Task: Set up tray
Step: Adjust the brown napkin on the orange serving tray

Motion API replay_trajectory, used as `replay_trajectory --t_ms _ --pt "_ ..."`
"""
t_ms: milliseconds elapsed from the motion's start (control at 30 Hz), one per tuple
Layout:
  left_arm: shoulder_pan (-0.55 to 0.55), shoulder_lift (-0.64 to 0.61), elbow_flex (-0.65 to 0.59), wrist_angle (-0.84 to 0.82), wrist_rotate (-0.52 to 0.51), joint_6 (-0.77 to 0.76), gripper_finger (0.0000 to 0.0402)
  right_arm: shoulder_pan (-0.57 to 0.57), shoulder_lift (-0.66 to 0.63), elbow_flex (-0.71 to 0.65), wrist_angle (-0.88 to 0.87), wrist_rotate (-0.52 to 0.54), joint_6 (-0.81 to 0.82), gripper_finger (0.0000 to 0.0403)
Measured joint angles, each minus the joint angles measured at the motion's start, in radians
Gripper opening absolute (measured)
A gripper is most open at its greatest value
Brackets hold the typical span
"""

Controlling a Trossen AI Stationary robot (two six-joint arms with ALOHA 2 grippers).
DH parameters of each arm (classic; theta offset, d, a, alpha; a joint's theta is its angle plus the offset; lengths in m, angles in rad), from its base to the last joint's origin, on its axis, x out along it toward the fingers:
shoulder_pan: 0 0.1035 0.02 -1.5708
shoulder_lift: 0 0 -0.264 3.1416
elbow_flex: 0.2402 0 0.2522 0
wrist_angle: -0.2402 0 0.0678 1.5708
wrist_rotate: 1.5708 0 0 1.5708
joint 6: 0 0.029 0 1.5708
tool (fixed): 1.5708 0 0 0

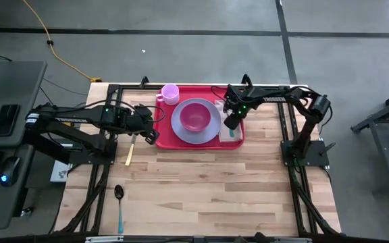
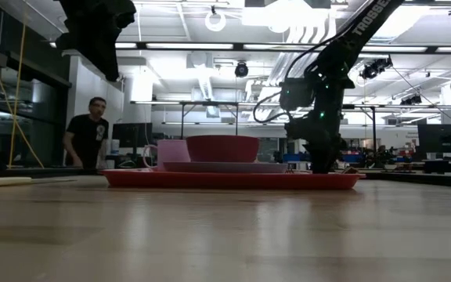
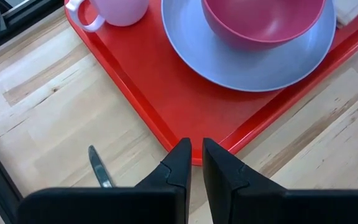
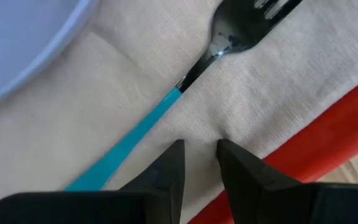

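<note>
The red tray (image 1: pixel 165 138) lies flat on the far half of the wooden desk (image 1: pixel 208 189), about midway between the two arms, with its long axis running left to right across the desk and its short sides facing the arms. On it sit a lavender plate (image 1: pixel 181 127) with a magenta bowl (image 1: pixel 194 116) in its middle, a pink mug (image 1: pixel 169 93) at the far left corner of the tray, and at the right end a tan napkin (image 4: pixel 166 62) bearing a fork (image 4: pixel 185 78) with a dark head and a teal handle; the fork lies on the cloth just beside the plate's rim. The left gripper (image 3: pixel 196 149) hangs high over the tray's near left corner, its fingers (image 3: pixel 178 165) a narrow gap apart with nothing between them, their tips well above the raised rim. The right gripper (image 4: pixel 199 148) is down over the napkin at the tray's right end, its fingers (image 4: pixel 166 171) also slightly apart and holding nothing, tips close above the cloth near the fork's handle and the red rim. On the bare desk left of the tray lies a knife (image 1: pixel 131 150) with a pale handle, its long axis near to far, and nearer the front edge a spoon (image 1: pixel 119 202) with a dark bowl and teal handle. In the low view a person (image 2: pixel 87 135) in a dark shirt stands in the room beyond the desk.
</note>
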Motion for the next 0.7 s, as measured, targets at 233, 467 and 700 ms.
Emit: replay_trajectory --t_ms 233,467,700 --pt "0.000 0.000 0.000 0.000 0.000 0.002 0.0069 0.000 0.000 0.000 -0.006 -0.016 0.040 0.0083" --pt "0.000 0.000 0.000 0.000 0.000 0.004 0.0069 0.000 0.000 0.006 -0.025 -0.036 0.058 0.0083" --pt "0.000 0.000 0.000 0.000 0.005 0.004 0.0068 0.000 -0.013 0.047 -0.092 -0.042 0.044 0.0083"
